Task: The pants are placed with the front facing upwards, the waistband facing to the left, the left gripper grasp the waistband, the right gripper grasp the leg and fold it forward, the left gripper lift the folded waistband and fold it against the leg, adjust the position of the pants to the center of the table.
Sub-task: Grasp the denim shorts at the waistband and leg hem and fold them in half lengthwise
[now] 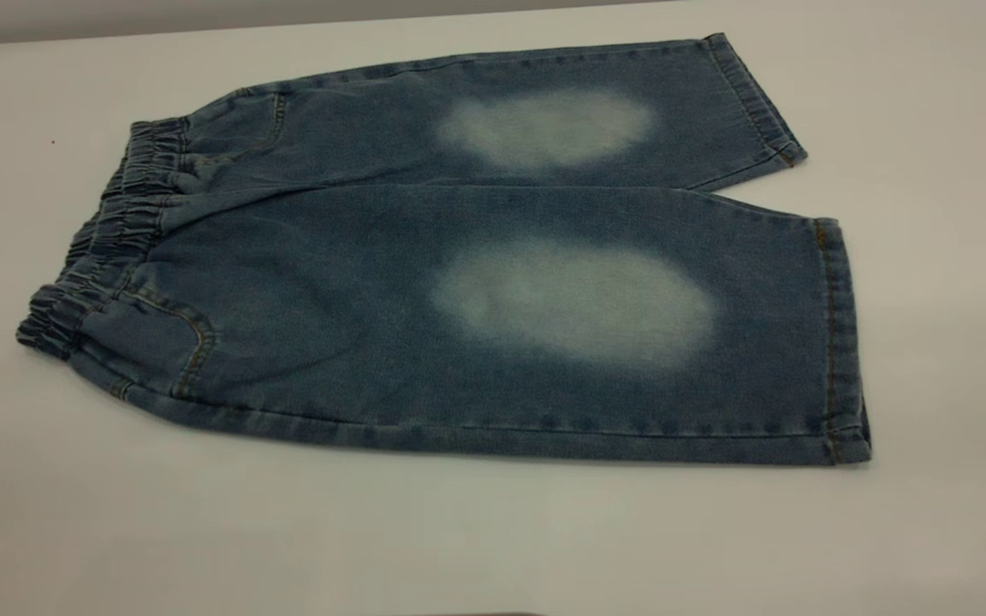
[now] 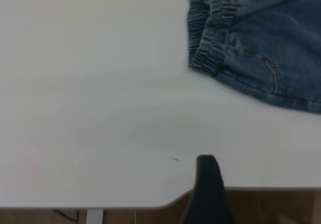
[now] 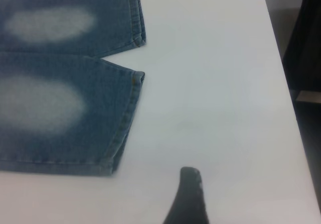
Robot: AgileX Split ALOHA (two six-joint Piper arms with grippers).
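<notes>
The pants (image 1: 493, 299) lie flat and spread on the white table (image 1: 493, 539), front up, with a pale oval patch on each leg. The ruffled waistband (image 1: 108, 239) points left and the two leg hems point right. Neither gripper shows in the exterior view. In the left wrist view, my left gripper (image 2: 241, 189) hovers over bare table near the edge, well apart from the waistband (image 2: 208, 38); one black finger (image 2: 206, 184) shows, with nothing against it. In the right wrist view, my right gripper (image 3: 225, 196) is over bare table beside the leg hems (image 3: 125, 128), open and holding nothing.
The table's front edge (image 2: 100, 204) runs just under the left gripper, with brown floor below it. Past the table's right edge (image 3: 281, 58) stands a dark piece of furniture (image 3: 311, 43). Bare tabletop surrounds the pants on all sides.
</notes>
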